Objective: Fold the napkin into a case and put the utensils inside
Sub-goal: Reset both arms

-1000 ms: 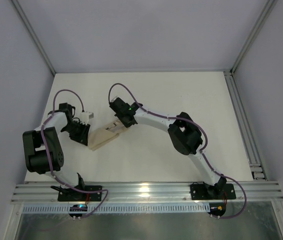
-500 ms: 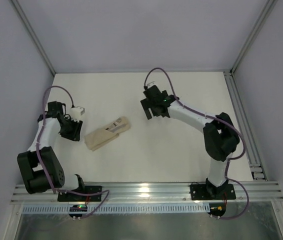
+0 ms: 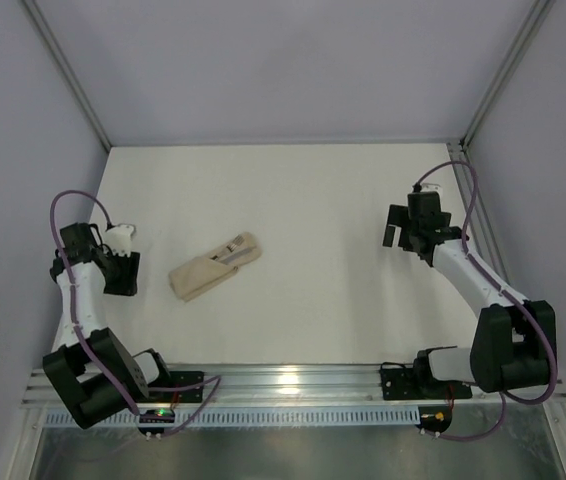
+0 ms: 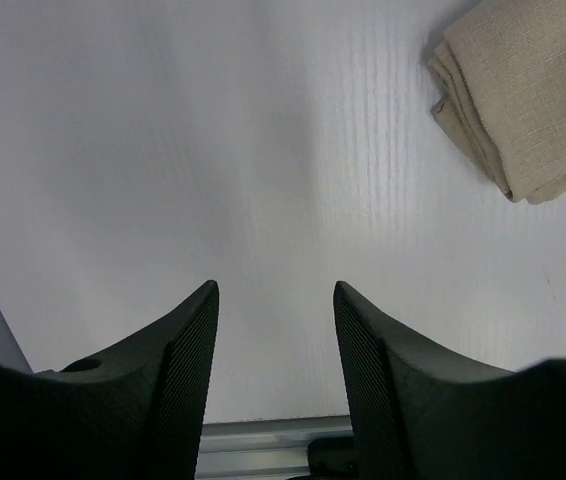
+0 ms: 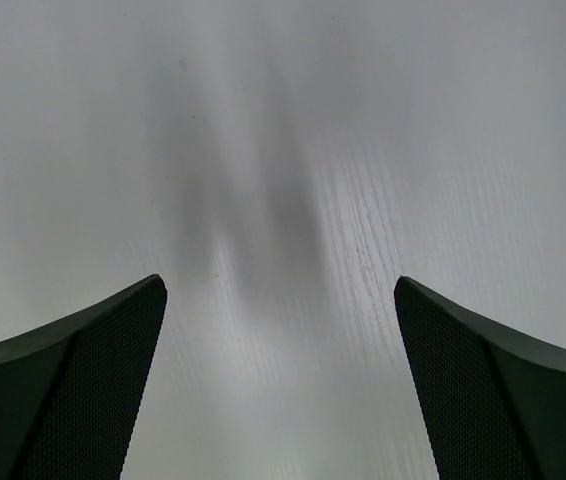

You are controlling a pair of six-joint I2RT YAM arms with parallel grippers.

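Right gripper (image 3: pixel 401 230) let go and swung back to its own side, jaws wide apart, empty. Left gripper (image 3: pixel 120 274) backed off too, jaws apart, nothing held. Case (image 3: pixel 206 273) lay between them, well clear of both, utensils (image 3: pixel 231 251) tucked in, silver ends poking out. Looked pretty much done tbh.

One case (image 3: pixel 208 272), folded, out on one table (image 3: pixel 313 190). Silver utensil ends (image 3: pixel 231 251) poke from its top, too small to count. Two arms in play: left arm (image 3: pixel 75 300), right arm (image 3: pixel 471 278). Two grippers, left gripper (image 4: pixel 275 292) and right gripper (image 5: pixel 279 288), and each shows two fingers (image 4: pixel 185 385).
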